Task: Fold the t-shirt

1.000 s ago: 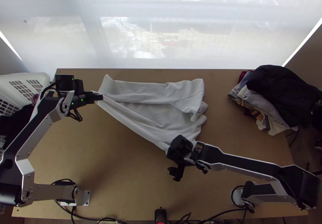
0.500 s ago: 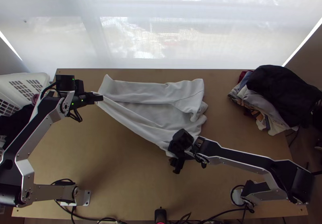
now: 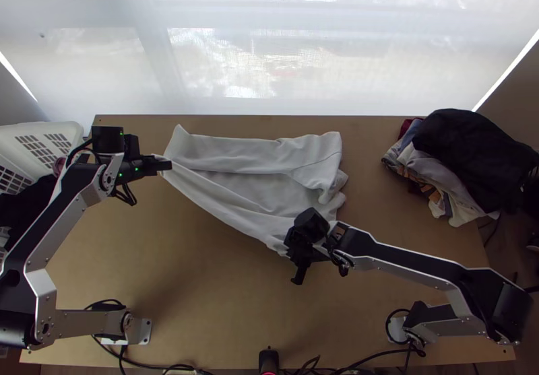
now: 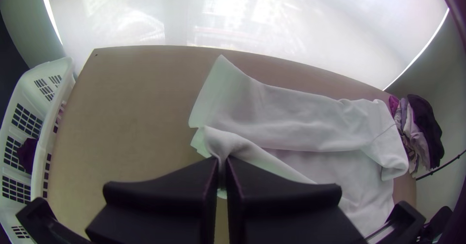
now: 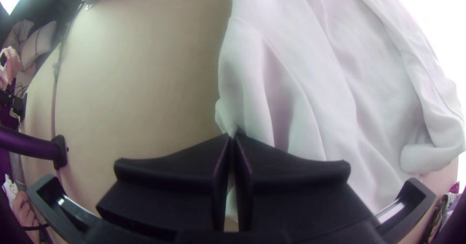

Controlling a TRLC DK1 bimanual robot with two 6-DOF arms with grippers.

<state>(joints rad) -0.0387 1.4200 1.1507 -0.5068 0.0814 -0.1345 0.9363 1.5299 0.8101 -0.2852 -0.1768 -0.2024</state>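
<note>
Two grippers clench one t-shirt (image 3: 236,156): the left gripper (image 3: 167,164) grasps one pinch at its left end, the right gripper (image 3: 295,252) another at its near edge. Between them the white t-shirt lies loosely folded on one table (image 3: 202,294). Farther out are one white basket (image 3: 50,132) at left and one clothes pile (image 3: 471,153) at right.
</note>
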